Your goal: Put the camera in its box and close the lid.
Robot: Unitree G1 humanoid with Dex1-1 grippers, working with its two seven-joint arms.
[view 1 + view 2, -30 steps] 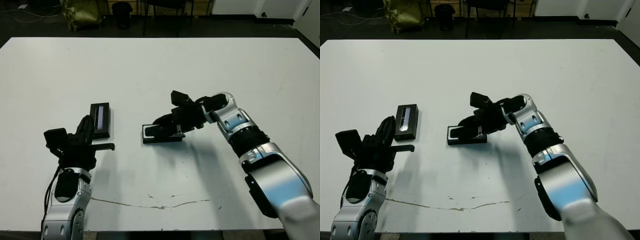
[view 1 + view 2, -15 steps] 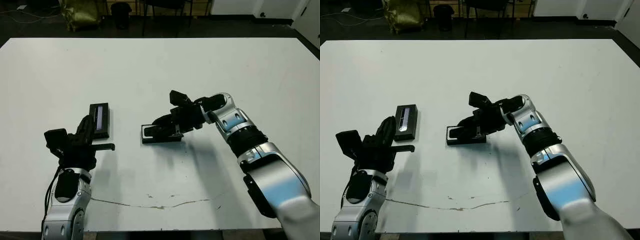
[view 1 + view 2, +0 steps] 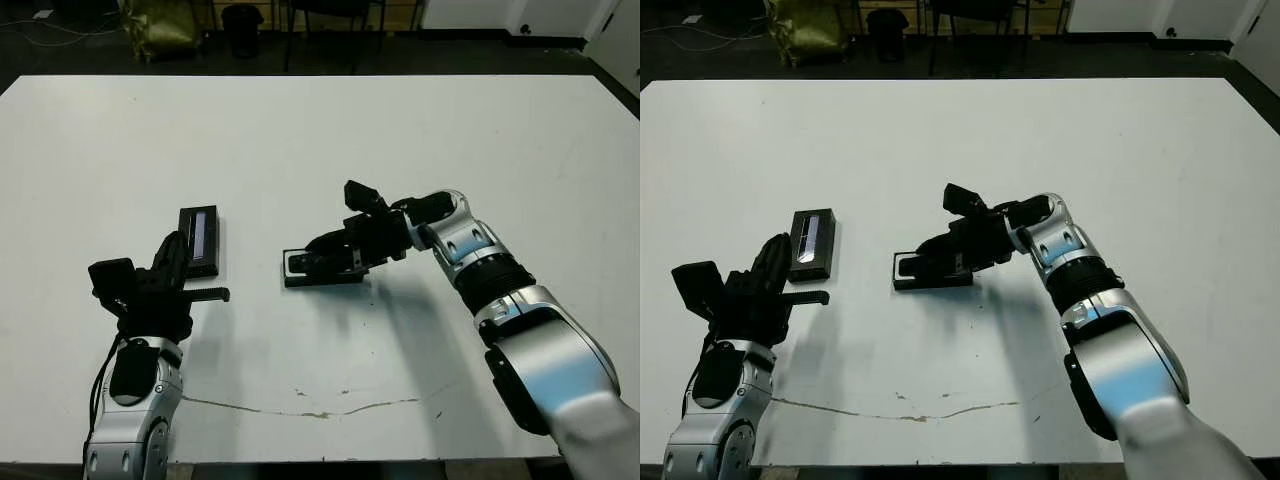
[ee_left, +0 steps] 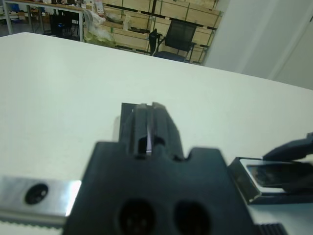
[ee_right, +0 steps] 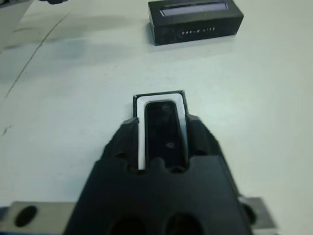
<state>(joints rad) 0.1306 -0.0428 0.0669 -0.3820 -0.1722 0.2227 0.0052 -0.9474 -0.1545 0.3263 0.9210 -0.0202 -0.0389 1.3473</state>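
Observation:
The box (image 3: 293,263), a shallow black tray with white lining, lies mid-table. The camera (image 5: 164,134), a slim black bar, lies lengthwise inside it, with lining showing at its far end and along one side. My right gripper (image 3: 314,256) reaches low over the box. It is open, and its fingers (image 5: 126,142) stand on either side of the camera. The lid (image 3: 200,240), black with a pale strip, lies flat to the box's left. My left gripper (image 3: 176,246) hovers just short of the lid's near end, shut and holding nothing. Its joined fingers (image 4: 146,122) hide the lid in the left wrist view.
A thin dark crack line (image 3: 310,410) runs along the table near its front edge. Beyond the far edge, on the dark floor, are a yellow bag (image 3: 160,25), a black bin (image 3: 243,25) and chair legs. The table is bare white to the right and behind.
My right gripper has shifted very slightly to the right over the box. The left arm, the lid and the box have not moved.

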